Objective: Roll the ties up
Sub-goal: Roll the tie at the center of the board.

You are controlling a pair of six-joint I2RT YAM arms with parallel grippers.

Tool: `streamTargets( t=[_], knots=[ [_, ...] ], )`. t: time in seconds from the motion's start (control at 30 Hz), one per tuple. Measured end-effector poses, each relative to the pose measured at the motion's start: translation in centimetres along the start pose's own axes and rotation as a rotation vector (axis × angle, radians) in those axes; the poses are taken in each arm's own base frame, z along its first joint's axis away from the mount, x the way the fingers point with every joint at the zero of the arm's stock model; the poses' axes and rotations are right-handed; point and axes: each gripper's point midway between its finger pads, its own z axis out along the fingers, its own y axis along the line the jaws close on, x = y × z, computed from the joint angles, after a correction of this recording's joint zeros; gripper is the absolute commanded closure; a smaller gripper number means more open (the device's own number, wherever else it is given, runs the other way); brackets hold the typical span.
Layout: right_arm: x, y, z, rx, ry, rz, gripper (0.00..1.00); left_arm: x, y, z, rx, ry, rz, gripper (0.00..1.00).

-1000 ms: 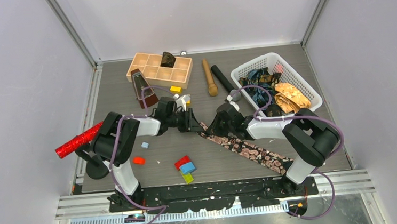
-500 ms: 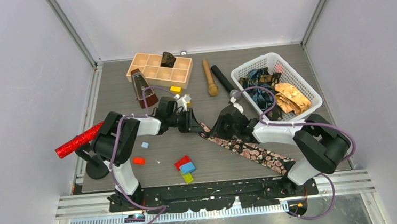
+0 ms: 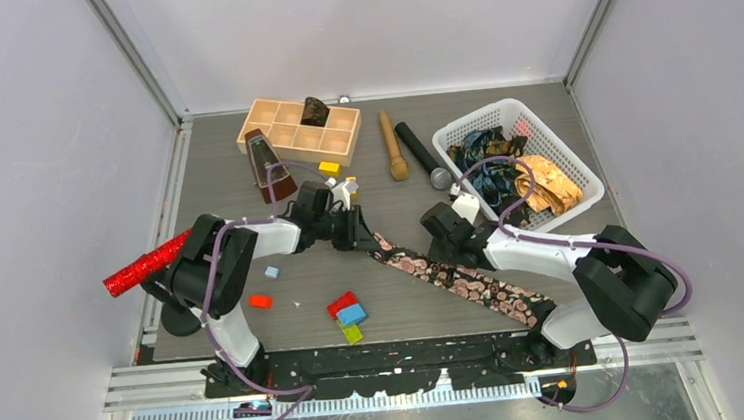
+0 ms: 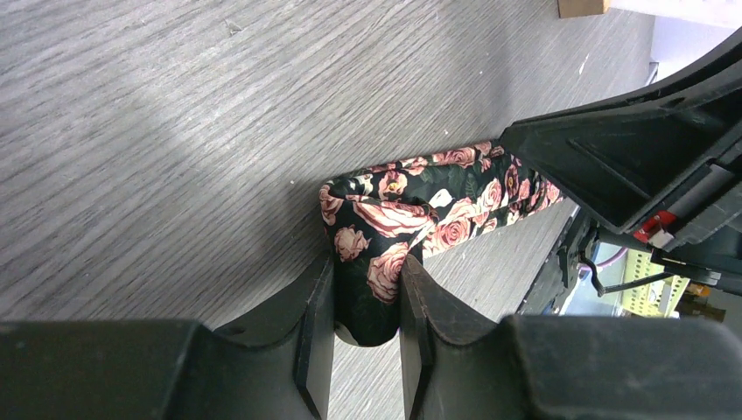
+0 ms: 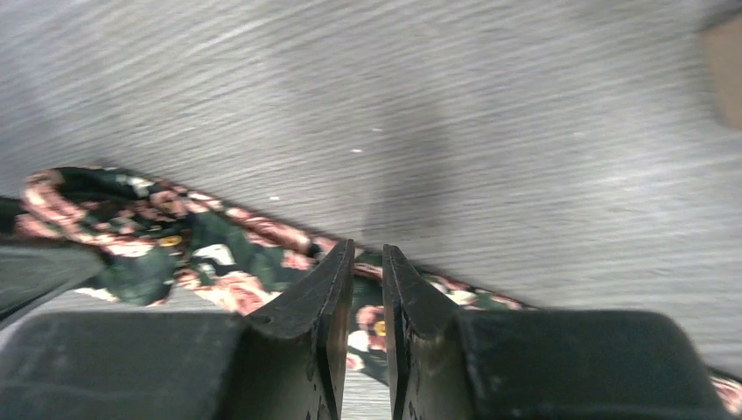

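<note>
Rose tie (image 4: 420,206) — end inside left tool (image 4: 367,284)

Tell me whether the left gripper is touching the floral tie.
Touching: in the left wrist view the left gripper pinches the floral tie at its folded end.

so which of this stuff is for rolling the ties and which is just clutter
Job: floral tie, pinched in left claw; blue-teal tie and golden tie in basket.
Lying about: wooden tray, metronome, red glitter microphone, black microphone, coloured blocks.
</note>
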Motion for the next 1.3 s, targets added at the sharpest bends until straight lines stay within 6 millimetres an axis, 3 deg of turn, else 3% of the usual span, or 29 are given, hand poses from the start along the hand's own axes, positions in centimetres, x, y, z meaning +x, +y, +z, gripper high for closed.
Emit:
streamTargets(
  t=[0.23, 0.5, 0.83, 1.3],
  knots=[
    [-0.2, -4.1, -0.8, 0.169, -0.030, -0.060, 0.76, -0.1, 0.1, -0.2, -0.018, -0.005, -0.001, 0.76],
    [-0.5, -6.4, -1.7, 0.258, -0.048, -0.096, 0.76, -0.4, 0.2, -0.3, -0.036, -0.020, -0.001, 0.77],
    [0.1, -7.4, -1.4, 0.299, -0.021, -0.112, 0.78, -0.5, 0.2, -0.3, -0.043, -0.027, -0.015, 0.77],
    [0.7, -6.9, -1.4, 0.231, -0.006, -0.077, 0.84, -0.7, 0.1, -0.3, -0.040, -0.035, -0.029, 0.77]
  ],
)
